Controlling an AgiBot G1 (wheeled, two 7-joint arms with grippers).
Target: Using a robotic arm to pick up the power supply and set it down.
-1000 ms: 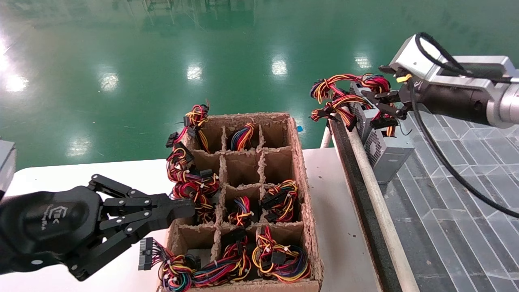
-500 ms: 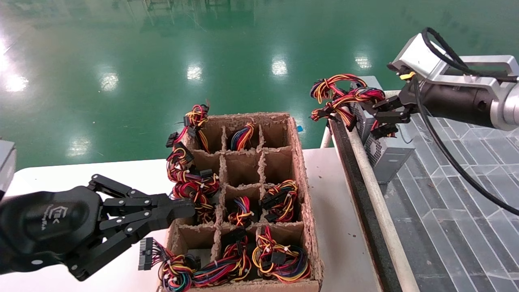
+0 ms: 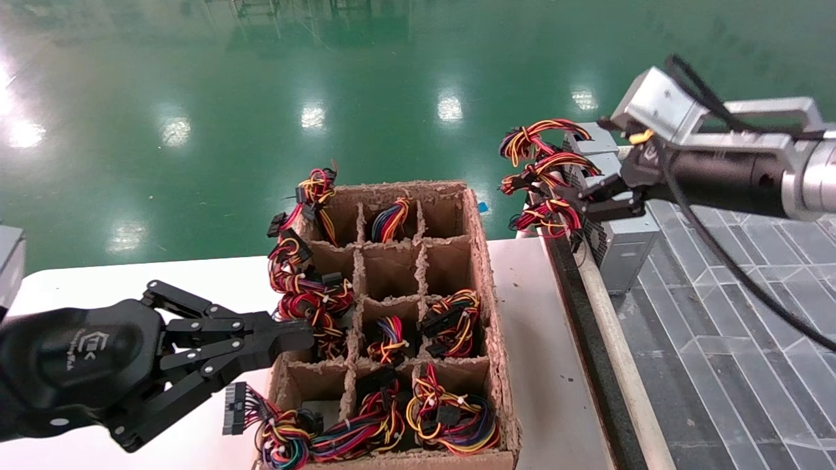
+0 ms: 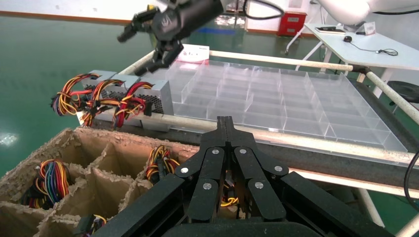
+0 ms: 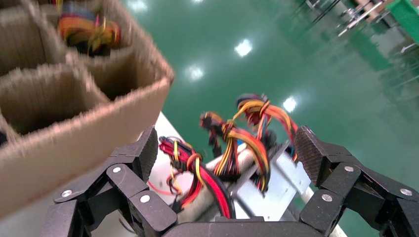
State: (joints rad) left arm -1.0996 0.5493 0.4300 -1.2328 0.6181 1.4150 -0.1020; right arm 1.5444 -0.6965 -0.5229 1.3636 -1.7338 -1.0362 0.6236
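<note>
Nearest us, our left pincer (image 3: 287,339) hangs low at the near-left corner of the cardboard divider box (image 3: 483,261), fingers pressed together, tips above the wire bundles on the box's left edge. It holds nothing.

The box sits on the white tabletop (image 3: 130,281). We count 12 cells, three across and four deep. Several cells hold harness bundles, some show bare cardboard. More bundles spill over the left wall and the near-left corner.

To the right of the tabletop runs a dark rail with a pale tube (image 3: 607,326) along it. Beyond that lies a clear compartment tray (image 4: 276,94) with many small cells.

At the tray's far-left corner we count 3 grey PSU boxes side by side, seen best in the left wrist view. The power supply (image 3: 624,245) is the nearest of the three, perforated side facing the rail. Its mostly red wire bundle (image 3: 548,219) hangs out over the rail. The other two boxes (image 4: 106,79) trail more orange-yellow bundles.

Our right pincer (image 3: 597,199) is at the power supply's top wire-end edge, arm reaching in from the right. Its fingers (image 5: 141,150) are spread wide in the right wrist view, with the bundles and box end between them. Not clamped on anything. Power supply rests on the tray.
</note>
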